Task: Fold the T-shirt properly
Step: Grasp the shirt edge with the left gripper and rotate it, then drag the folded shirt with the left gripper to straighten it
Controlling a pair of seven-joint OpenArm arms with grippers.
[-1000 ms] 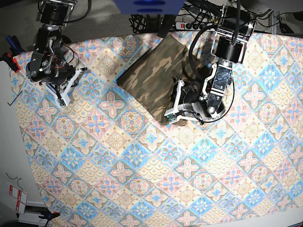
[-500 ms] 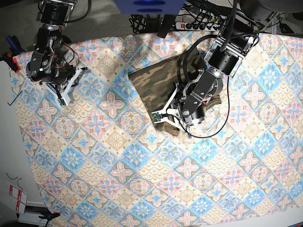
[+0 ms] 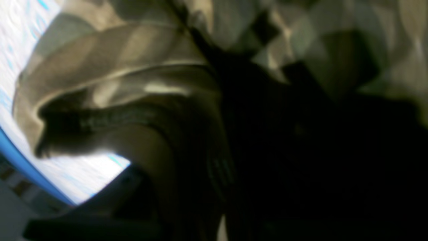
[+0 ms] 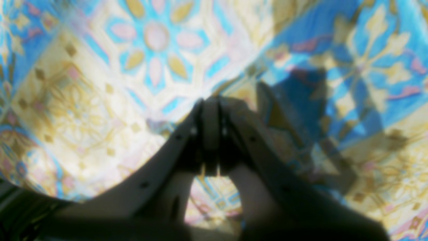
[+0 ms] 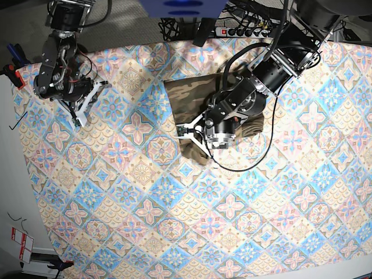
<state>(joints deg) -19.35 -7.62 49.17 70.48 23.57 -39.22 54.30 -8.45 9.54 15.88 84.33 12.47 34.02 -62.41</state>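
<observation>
The T-shirt (image 5: pixel 187 99) lies folded near the far edge of the tablecloth (image 5: pixel 174 221), its near end bunched up. The left gripper (image 5: pixel 195 135) pinches that bunched cloth. The right gripper (image 5: pixel 78 119), closed and empty, hangs over the far left corner.

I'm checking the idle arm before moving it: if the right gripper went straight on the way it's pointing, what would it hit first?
Probably the tablecloth. The right gripper, shut and empty, points down at the bare patterned cloth; nothing else shows ahead, though the gap is unclear.
</observation>
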